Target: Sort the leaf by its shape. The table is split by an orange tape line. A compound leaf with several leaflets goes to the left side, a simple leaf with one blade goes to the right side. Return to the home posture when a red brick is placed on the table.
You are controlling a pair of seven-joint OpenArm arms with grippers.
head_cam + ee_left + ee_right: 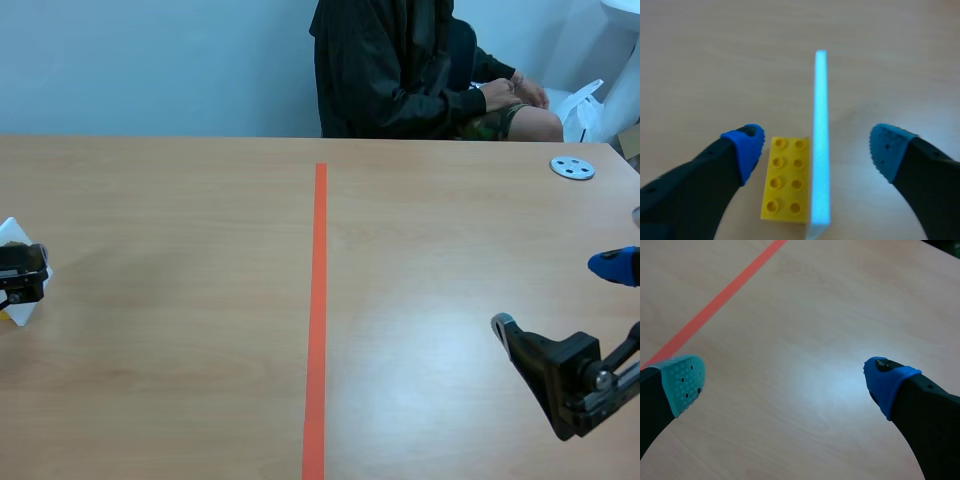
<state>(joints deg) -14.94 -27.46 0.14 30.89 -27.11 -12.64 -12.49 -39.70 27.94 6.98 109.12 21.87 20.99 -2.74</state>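
judging the upright card [821, 100] at nine o'clock light, stiff and tippy, pinch its faces with the spread left hand [817, 147].

Wooden counter [180, 250], pale grain, running to a light blue wall [150, 60]. Behind its far edge sat a person [390, 70] in a dark jacket, hands [515, 92] resting together on the lap, with a white bag [585, 105] just beside the knee. A small grey-blue disc [572, 168] pierced by several holes lay flat on the counter near its far right corner. At the near left edge stood a thin white card [821, 140], upright on its edge. A yellow brick [786, 180] with eight studs in two rows of four lay flat alongside the card, its long side close against it; whether they touched could not be told.
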